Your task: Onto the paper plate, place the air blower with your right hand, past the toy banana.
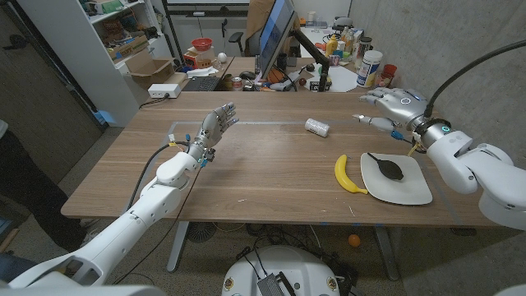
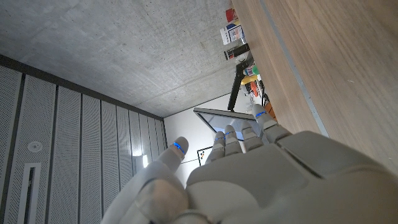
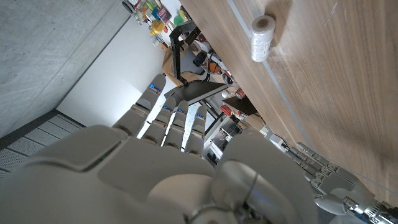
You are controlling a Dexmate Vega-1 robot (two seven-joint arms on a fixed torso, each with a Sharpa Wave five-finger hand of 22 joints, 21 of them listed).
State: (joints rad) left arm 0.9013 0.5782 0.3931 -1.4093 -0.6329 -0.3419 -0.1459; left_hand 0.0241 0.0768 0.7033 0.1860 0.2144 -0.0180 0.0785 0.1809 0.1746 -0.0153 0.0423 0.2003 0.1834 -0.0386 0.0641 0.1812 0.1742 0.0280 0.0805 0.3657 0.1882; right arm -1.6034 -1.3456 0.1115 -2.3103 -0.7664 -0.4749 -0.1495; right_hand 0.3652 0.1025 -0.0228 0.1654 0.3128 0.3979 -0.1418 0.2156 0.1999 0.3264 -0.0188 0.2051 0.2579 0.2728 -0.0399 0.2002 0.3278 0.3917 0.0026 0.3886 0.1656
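The black air blower (image 1: 388, 168) lies on the white paper plate (image 1: 413, 194) near the table's right front. The yellow toy banana (image 1: 345, 175) curves along the plate's left side, on the wood. My right hand (image 1: 388, 108) hovers beyond the plate, fingers spread toward the left, holding nothing; its palm fills the lower part of the right wrist view (image 3: 161, 168). My left hand (image 1: 212, 131) is raised over the left middle of the table with its fingers apart and nothing in it, and its palm shows in the left wrist view (image 2: 261, 180).
A small white roll (image 1: 316, 127) lies on the table between the hands, also seen from the right wrist (image 3: 262, 30). A monitor (image 1: 275, 37), bottles and clutter crowd the desk behind the far edge. Bare wood lies in front of the left hand.
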